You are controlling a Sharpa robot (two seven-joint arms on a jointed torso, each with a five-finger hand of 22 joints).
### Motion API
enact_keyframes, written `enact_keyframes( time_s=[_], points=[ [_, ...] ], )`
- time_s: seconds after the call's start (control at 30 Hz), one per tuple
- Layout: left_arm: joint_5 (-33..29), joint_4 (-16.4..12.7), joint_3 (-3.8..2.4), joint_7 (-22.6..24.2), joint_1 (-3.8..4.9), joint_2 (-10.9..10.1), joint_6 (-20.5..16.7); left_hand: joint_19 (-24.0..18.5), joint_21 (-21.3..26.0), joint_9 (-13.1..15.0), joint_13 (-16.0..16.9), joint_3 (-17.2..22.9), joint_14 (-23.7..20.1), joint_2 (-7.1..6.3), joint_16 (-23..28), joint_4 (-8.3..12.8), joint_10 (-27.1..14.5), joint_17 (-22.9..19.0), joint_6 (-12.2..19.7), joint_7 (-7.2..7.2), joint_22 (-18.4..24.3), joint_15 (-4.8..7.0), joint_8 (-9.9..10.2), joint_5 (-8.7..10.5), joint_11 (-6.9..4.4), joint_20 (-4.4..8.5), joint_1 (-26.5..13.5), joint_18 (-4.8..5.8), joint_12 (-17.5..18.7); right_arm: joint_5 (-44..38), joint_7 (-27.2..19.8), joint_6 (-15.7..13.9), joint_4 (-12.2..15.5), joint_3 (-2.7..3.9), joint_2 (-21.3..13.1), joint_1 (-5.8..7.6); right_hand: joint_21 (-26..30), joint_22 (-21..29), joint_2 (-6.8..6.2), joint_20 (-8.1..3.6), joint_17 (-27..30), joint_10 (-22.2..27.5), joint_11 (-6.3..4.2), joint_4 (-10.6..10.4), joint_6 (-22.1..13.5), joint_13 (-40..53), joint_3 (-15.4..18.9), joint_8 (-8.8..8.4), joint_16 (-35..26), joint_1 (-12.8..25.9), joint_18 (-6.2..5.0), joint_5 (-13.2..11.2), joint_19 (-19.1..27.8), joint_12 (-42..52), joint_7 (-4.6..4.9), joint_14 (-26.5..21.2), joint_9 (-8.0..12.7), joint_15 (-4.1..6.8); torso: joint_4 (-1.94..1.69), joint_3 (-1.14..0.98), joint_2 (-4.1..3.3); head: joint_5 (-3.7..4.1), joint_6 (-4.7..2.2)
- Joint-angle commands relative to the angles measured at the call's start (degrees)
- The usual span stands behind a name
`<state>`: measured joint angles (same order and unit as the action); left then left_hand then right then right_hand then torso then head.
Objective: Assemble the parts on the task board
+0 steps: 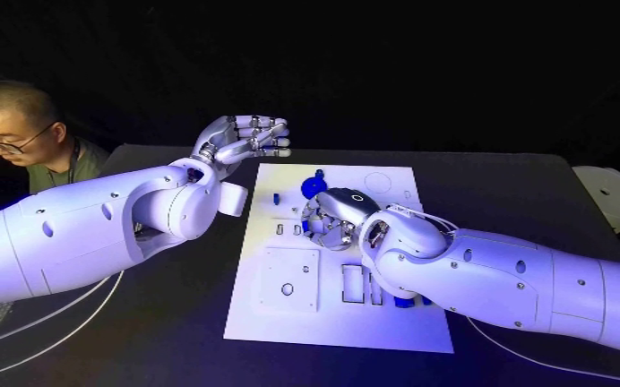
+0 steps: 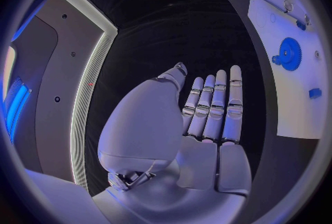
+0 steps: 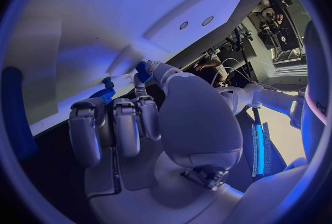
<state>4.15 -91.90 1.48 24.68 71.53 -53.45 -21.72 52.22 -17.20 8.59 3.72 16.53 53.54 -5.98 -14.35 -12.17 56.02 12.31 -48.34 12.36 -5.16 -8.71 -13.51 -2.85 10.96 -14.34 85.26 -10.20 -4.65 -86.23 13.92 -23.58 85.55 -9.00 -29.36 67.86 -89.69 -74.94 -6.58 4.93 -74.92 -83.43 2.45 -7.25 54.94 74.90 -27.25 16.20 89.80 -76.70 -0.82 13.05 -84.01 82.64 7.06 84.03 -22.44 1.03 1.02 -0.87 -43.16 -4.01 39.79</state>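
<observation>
Overhead, the left hand hovers empty, fingers apart; right hand pinches a blue part over the task board.

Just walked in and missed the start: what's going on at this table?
The robot is assembling small blue parts on the white task board. Its right hand is above the middle of the board, fingertips at a small blue part; whether it grips that part is unclear. The left hand is raised beside the board's far corner, holding nothing. A round blue gear sits on the board just beyond the right hand.
</observation>
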Motion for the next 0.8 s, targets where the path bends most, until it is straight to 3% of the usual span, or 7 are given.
enact_keyframes(
  time_s=[0.03,0.8],
  points=[
    [0.0,-0.2,-0.03,0.3,0.02,0.1,1.0,0.3,0.2,-0.1,0.1,0.3,-0.4,-0.48,0.3,0.1,0.2,0.1,0.1,1.61,0.1,-0.03,0.3,-0.24,0.17,-0.10,0.0,-0.29,0.3,-1.6,0.7,1.6,0.0,-0.04,0.1,-0.14,-0.3,-15.1,-0.14,-0.25,-15.1,-0.2,-0.17,0.0,0.3,7.8,0.0,2.72,0.2,0.7,0.82,-0.3,-6.0,0.2,-0.28,6.0,-2.4,0.48,0.03,-0.01,0.01,-0.04,0.19],
    [0.0,-0.2,-0.03,0.3,0.02,0.1,1.0,0.3,0.2,-0.1,0.1,0.3,-0.4,-0.48,0.3,0.1,0.2,0.1,0.1,1.61,0.1,-0.03,0.3,-0.24,0.17,-0.10,0.0,-0.29,0.3,-2.6,1.6,2.1,-0.4,-0.09,0.1,-0.32,-0.3,-15.1,-0.57,-0.23,-15.1,-0.1,-0.13,-0.1,0.0,7.6,0.2,2.80,0.2,1.3,0.82,-0.6,-6.0,0.0,-0.22,6.0,-2.4,0.45,0.05,-0.04,-0.03,-0.10,0.08]
  ],
)
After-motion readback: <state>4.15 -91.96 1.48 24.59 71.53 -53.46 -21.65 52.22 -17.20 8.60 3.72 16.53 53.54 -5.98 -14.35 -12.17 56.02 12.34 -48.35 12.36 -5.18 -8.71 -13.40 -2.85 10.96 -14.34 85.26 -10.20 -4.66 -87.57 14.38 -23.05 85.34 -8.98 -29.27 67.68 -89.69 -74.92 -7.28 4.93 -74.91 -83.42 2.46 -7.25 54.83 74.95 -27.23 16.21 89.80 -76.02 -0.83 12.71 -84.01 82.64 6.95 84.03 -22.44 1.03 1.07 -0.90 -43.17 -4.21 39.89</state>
